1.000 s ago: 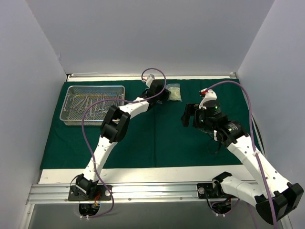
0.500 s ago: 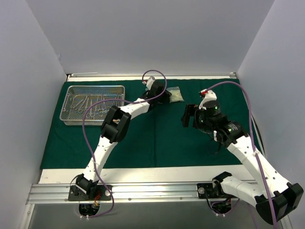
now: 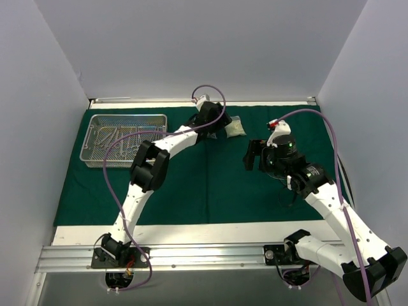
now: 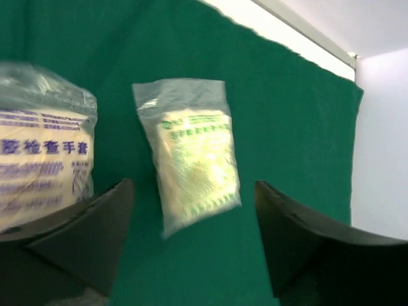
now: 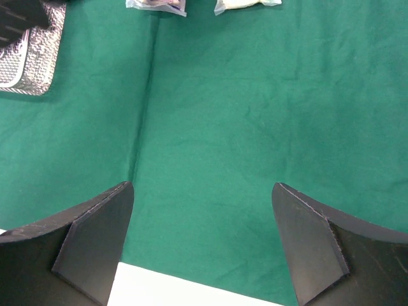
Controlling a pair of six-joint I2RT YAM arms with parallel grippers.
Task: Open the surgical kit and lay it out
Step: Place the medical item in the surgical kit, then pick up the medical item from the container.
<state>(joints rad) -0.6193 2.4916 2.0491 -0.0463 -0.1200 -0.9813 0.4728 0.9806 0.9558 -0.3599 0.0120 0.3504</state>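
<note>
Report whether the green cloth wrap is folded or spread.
Spread: the green cloth wrap lies flat and opened out, with the wire-mesh tray and two clear pouches resting on top.

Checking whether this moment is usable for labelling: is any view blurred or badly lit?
Left wrist: blurred, print on the centre pouch smeared beyond reading. Right wrist: sharp, the crease in the green cloth crisp. Top external: evenly lit, no glare, wire-mesh tray clearly resolved.
</note>
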